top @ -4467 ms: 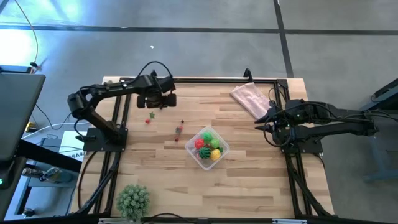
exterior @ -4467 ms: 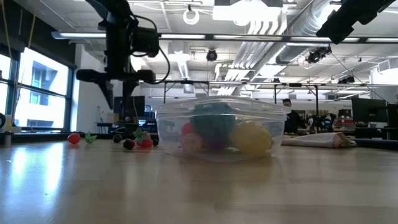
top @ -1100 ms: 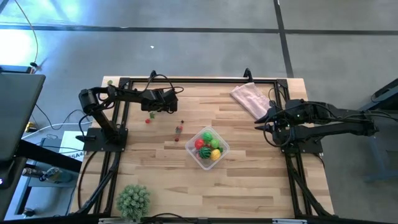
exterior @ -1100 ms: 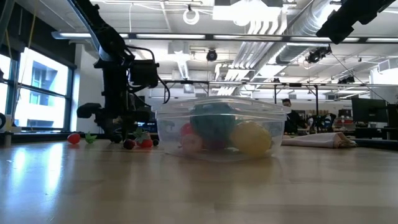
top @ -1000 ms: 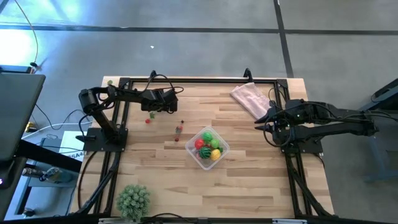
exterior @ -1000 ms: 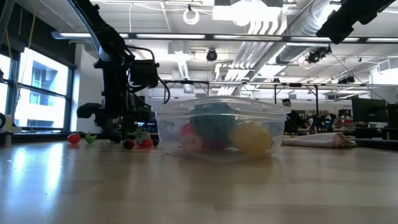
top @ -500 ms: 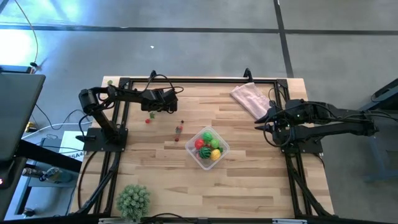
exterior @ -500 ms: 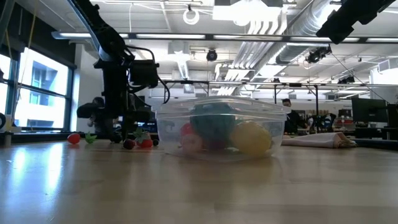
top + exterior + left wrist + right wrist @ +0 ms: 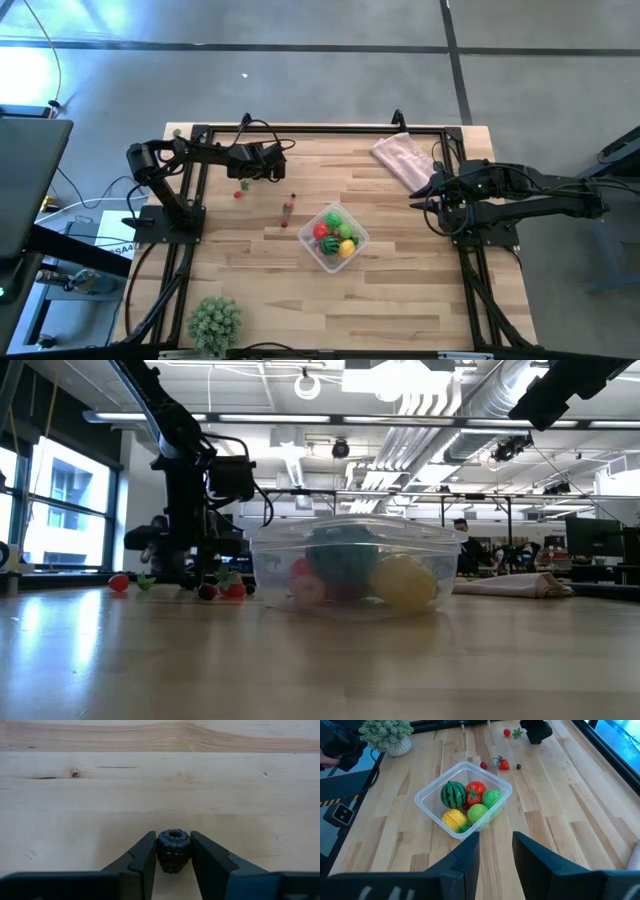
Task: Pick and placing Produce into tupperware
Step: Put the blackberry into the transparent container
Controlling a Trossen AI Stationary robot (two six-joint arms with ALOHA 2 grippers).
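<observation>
The clear tupperware (image 9: 362, 240) (image 9: 427, 805) stands mid-table and holds a striped melon (image 9: 453, 794), a red piece (image 9: 476, 790), two green ones and a yellow one (image 9: 454, 819). Loose produce lies on the wood to its far left: a strawberry (image 9: 504, 765), a small red piece (image 9: 238, 194) and a green bit (image 9: 244, 184). My left gripper (image 9: 172, 852) is down at the table's far left, shut on a small dark bumpy berry (image 9: 173, 847). My right gripper (image 9: 495, 850) hangs open high over the right side, with nothing between its fingers. My left gripper pinches the dark berry by its two opposite sides (image 9: 161, 851) between its two fingers. The fingers slant steeply down onto it from above. The berry sits upright, its hollowed top showing; whether it rests on the wood or is lifted I cannot tell.
A pink cloth (image 9: 403, 158) lies at the far right corner. A spiky pale-green ball plant (image 9: 214, 322) stands at the near left corner. Black frame rails (image 9: 300, 130) run along the table's far, left and right edges. Bare wood lies between the berries and the near edge.
</observation>
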